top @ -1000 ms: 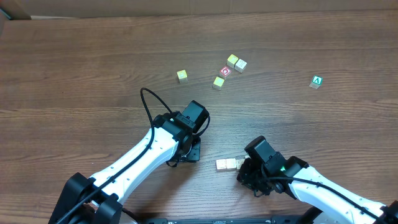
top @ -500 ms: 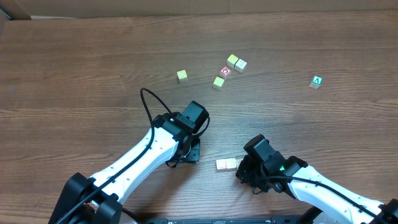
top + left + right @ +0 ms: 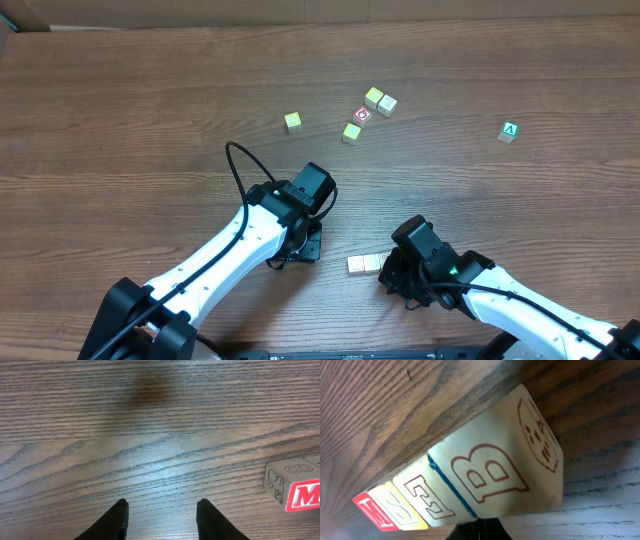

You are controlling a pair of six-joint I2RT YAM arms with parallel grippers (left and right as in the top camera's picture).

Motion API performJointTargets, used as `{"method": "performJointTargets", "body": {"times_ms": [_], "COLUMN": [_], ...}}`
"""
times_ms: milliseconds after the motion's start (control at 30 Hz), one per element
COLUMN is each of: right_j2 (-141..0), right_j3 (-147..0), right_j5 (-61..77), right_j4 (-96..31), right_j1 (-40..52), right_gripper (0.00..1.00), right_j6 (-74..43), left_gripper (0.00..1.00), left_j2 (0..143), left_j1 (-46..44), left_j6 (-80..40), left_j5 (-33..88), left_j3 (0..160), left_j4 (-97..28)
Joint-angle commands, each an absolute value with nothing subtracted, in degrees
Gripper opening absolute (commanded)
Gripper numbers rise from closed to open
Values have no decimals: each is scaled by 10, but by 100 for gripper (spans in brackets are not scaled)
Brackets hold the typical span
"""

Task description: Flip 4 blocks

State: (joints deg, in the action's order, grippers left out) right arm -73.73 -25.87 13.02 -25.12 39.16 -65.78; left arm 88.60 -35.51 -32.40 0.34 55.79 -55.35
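My left pincer (image 3: 161, 521) hangs part open over the table (image 3: 150, 435), holding nothing. Just to its right the blocks (image 3: 364, 264) lie in a row, from the red "M" block (image 3: 301, 496) to the cream "B" block (image 3: 495, 477), with perhaps an "E" beside it. My right pincer (image 3: 477, 531) sits closed and empty at the "B" end.

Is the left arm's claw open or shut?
Open: the left gripper shows two dark fingers apart over bare table, nothing between.

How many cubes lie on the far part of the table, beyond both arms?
6. A lone yellow-green cube at left, a second yellow-green cube, a red cube, a yellowish cube touching a cream cube, a green cube far right. None seems hidden.
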Motion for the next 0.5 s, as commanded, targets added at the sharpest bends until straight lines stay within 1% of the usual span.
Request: {"method": "performJointTargets", "body": {"times_ms": [0,467], "right_j2": [-741,-741], "right_j3": [-255,-255], "right_j5": [121,121], "right_j4": [-247,-243], "right_j1": [395,395], "right_gripper": [4,4], "right_j6": [-656,-649], "left_gripper": [38,38], "left_j2": [875,875], "left_j1": [-352,-352], "left_j6": [-317,-317], "left_j5": [-4,-4], "left_j3": [569,569], "left_j4": [-556,-555]}}
